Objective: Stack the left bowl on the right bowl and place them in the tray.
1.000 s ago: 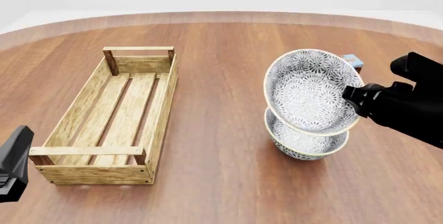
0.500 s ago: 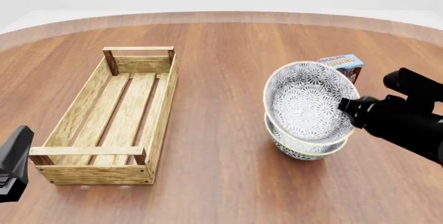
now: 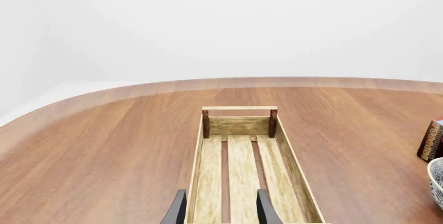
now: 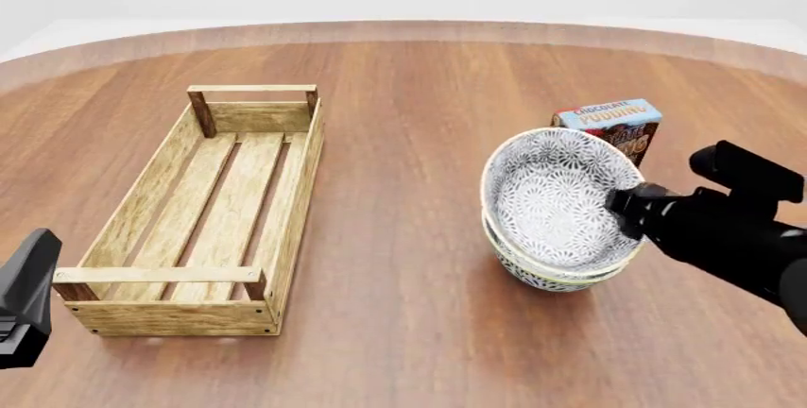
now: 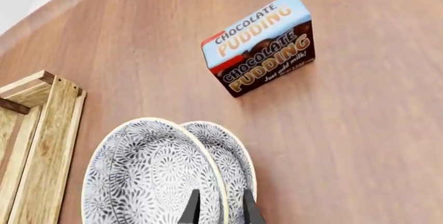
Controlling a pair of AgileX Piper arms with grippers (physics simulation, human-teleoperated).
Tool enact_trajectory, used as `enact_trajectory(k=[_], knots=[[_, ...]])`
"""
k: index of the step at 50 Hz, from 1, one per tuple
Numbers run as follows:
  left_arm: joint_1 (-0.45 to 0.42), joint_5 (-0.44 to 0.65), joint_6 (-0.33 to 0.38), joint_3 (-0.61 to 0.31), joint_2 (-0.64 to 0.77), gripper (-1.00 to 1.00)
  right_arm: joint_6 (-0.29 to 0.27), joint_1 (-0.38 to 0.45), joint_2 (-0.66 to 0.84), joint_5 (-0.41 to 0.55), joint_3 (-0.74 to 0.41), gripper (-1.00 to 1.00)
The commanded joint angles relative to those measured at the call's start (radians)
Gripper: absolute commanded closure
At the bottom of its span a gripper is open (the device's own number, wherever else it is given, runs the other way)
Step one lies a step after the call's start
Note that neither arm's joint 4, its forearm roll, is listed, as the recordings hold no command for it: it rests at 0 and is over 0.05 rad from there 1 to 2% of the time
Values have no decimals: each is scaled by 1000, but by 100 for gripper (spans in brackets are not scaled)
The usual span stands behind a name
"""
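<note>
Nesting now: the right hand (image 4: 621,202) pinches the rim of the upper grey-floral white bowl (image 4: 555,198), tilted into its identical twin (image 4: 555,271) on the brown table (image 4: 403,332). Long light-wood slatted tray (image 4: 202,229) awaits, well apart.

Matte black arms, slim black fingers (image 3: 178,211)

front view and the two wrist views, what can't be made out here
- Lower bowl: front view, its inside is covered by the upper bowl.
- Right pincer: front view, its tips are hidden behind the upper bowl's rim; right wrist view cuts its fingers at the edge.
- Left pincer: left wrist view shows only the tips.
- Tray: its near end is cut off there.
</note>
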Motion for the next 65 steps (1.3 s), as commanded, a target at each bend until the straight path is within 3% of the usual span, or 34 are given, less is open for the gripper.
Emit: enact_trajectory(k=[1, 23, 27, 33, 38, 44, 65], knots=[[0, 0, 0, 0, 0, -100, -3, -6, 6, -15, -4, -100], [0, 0, 0, 0, 0, -100, -8, 7, -27, 0, -3, -100], [0, 0, 0, 0, 0, -100, -83, -34, 22, 47, -52, -100], [0, 0, 0, 0, 0, -100, -136, -55, 19, 133, -103, -100], [0, 0, 0, 0, 0, -100, -224, -90, 46, 218, -173, -100], [0, 0, 0, 0, 0, -100, -244, -93, 43, 262, -200, -100], [0, 0, 0, 0, 0, -100, -230, -80, 156, 130, -127, -100]])
